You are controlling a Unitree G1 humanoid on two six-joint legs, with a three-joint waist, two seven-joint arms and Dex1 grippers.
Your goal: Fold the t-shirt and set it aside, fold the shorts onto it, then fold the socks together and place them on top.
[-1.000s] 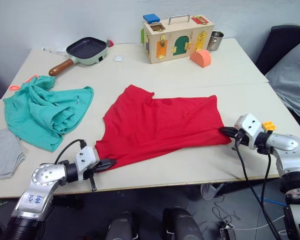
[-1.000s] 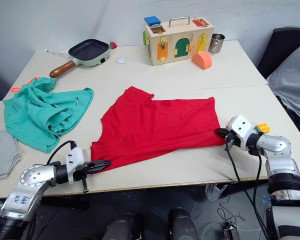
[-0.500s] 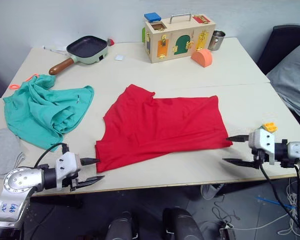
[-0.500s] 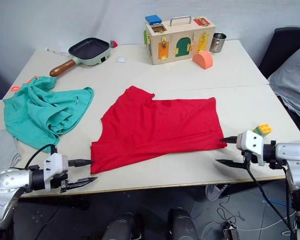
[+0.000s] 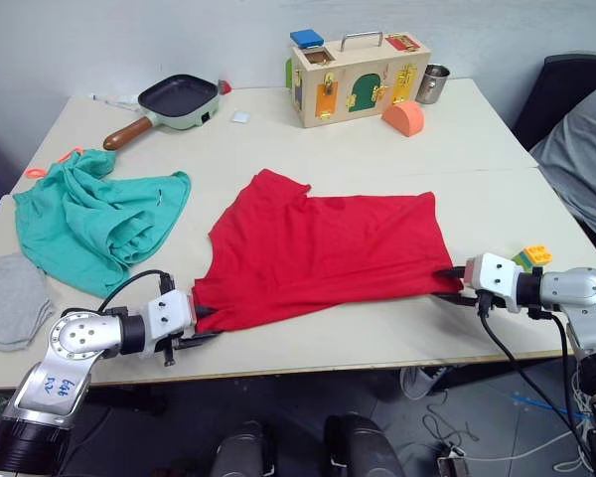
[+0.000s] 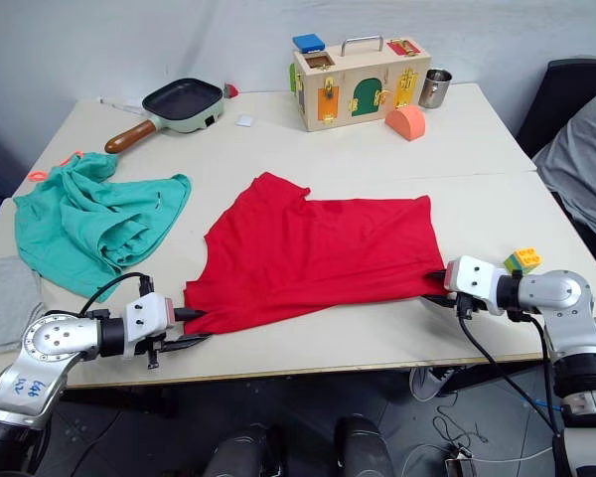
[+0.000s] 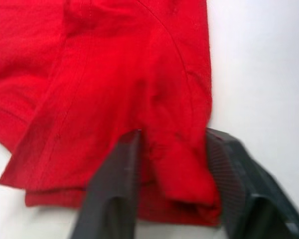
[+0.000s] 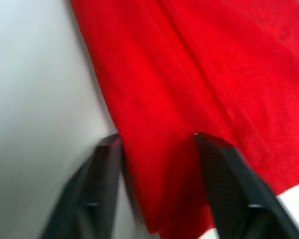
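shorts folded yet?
No. The shorts lie crumpled in a loose heap on the table, beside the t-shirt.

Pretty even, soft indoor light is falling over the whole table [image 5: 278,129], no harsh glare anywhere. Shadows are staying faint, just thin dark edges under the t-shirt [image 5: 328,248] at lower centre. Both head views are looking crisp. The wrist views are going soft: the black fingers [image 7: 114,199] at the bottom are blurring out.

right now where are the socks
The socks lie at the table's left edge, just below the shorts in the left eye view.
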